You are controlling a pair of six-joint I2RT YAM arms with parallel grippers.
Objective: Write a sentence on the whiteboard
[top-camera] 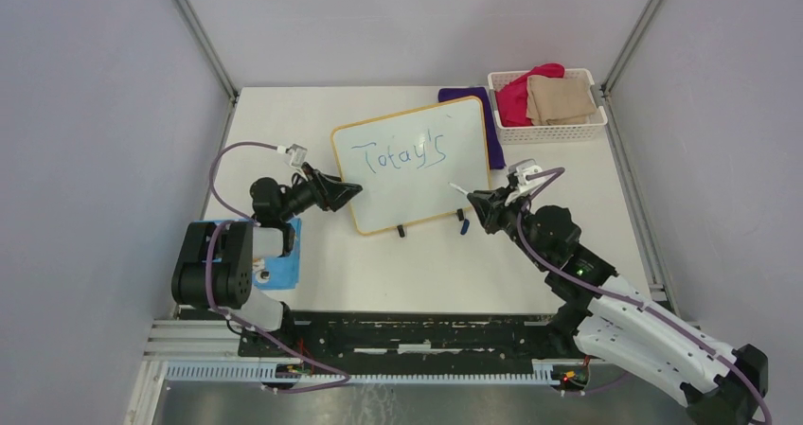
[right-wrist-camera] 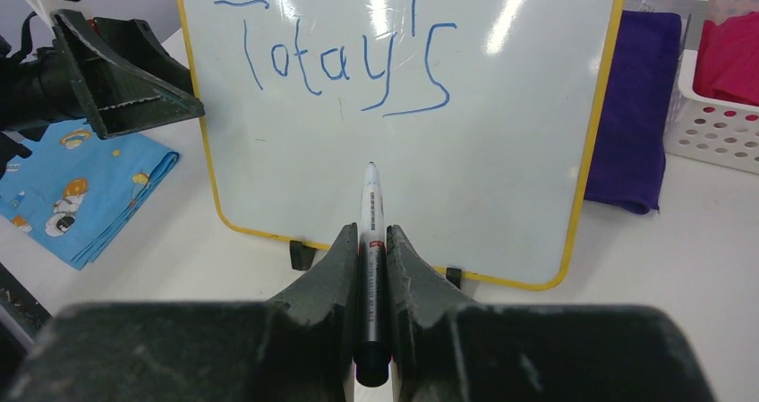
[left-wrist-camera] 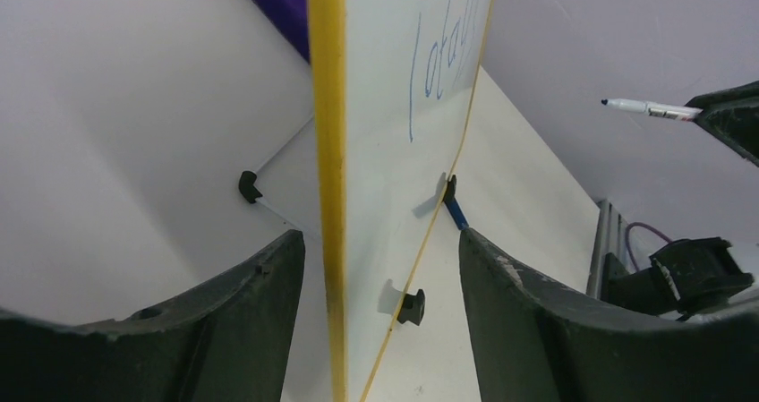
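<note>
The whiteboard [top-camera: 417, 165] is sitting mid-table at an angle. It's propped up, not lying flat. Only 1 word of the sentence [top-camera: 398, 152] is showing, in blue. The right gripper [top-camera: 478, 201] is clamping the marker [right-wrist-camera: 372, 214] tight, with the tip hovering well off the board. The left gripper [top-camera: 352, 192] is straddling the board's left edge, jaws apart with gaps on both sides, gripping nothing. The board's looking light, stiff and slidey, so I'm guessing that pinching that edge is the way to steady it.
</note>
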